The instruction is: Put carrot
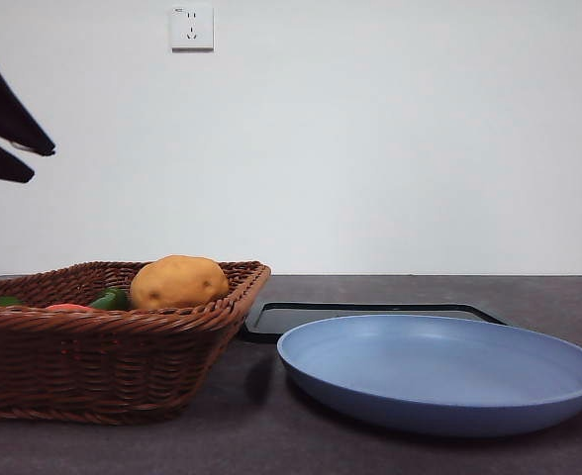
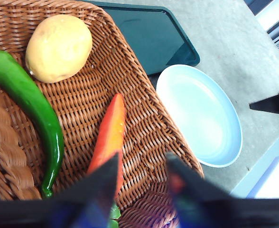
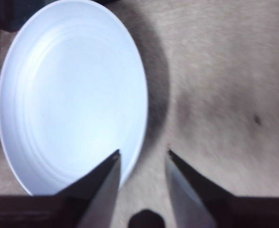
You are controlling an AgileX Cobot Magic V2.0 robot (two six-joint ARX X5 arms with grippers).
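Nearest in the front view: a blue plate (image 1: 441,371) on the dark tabletop (image 1: 548,297), bare, with a woven basket (image 1: 93,366) beside it and a flat black tray (image 1: 370,315) behind. In the basket, a tan potato (image 1: 178,282), a green pepper (image 2: 32,107) and the carrot (image 2: 108,137), only a sliver of orange showing over the rim from the front. From the left wrist view: carrot lying flat on the weave, long axis running straight away from the left tool (image 2: 142,178), thick leafy end tucked under one jaw, tapered tip pointing off toward the black tray. Left tool open, empty, poised high above the basket, clearly the nearer arm. Right tool (image 3: 143,159) likewise open and empty, hanging over the plate's edge, well apart from the carrot. Likely next: the right tool's jaws closing on the plate's rim. Far back, a white wall with a socket (image 1: 192,28).
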